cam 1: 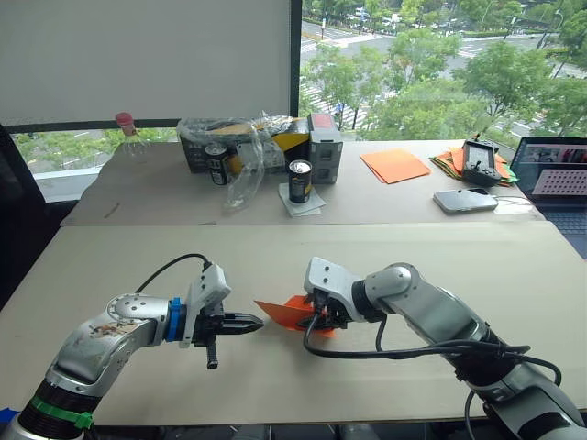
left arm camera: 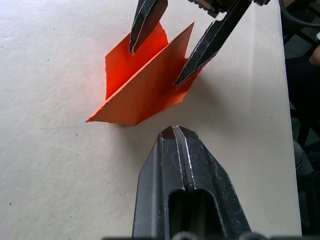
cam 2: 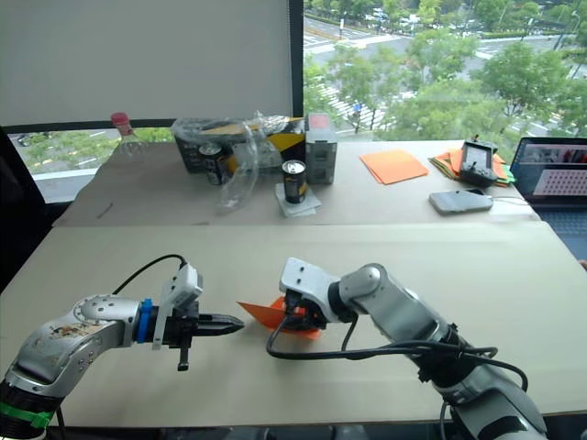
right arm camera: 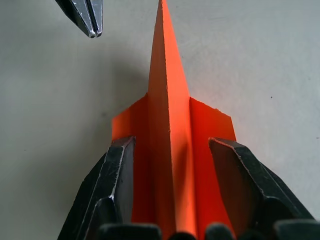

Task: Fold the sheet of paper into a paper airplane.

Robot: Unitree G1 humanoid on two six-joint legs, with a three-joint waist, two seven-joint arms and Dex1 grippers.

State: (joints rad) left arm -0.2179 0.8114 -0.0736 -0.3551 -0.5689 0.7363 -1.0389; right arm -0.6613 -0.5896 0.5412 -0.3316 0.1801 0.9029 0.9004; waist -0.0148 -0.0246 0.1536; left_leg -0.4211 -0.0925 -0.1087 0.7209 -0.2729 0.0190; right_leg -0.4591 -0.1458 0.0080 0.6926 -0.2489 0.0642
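A: We're over the near surface (cam 1: 477, 266) and the paper airplane (cam 1: 286, 313) sits at its middle, a bright orange pointed wedge with its nose aimed toward our left arm.

B: And our right tool (right arm camera: 172, 187) is right on it. From the wrist we see its two fingers (right arm camera: 117, 180) spread wide, one on each side of the raised centre fold, with the flat wings lying under them. Whether the fingers touch the paper, we can't tell.

A: Spread, yes, not pinching anything. Now the left tool (cam 1: 246, 323): its fingers are pressed together into one dark point, empty, hovering just beside the airplane's nose.

B: Close, but apart. In the left wrist view the shut tip (left arm camera: 175, 135) stops short of the orange edge, with bare surface between them.

A: Behind all this, on the far surface (cam 1: 165, 197), we've got a drinks can (cam 1: 300, 181), a crumpled clear plastic bag (cam 1: 240, 151) over a box, and a bottle with a red cap (cam 1: 127, 128).

B: Further right, smooth orange sheets (cam 1: 395, 165), a multicoloured paper pile (cam 1: 451, 161), and an open laptop (cam 1: 555, 174) at the edge.
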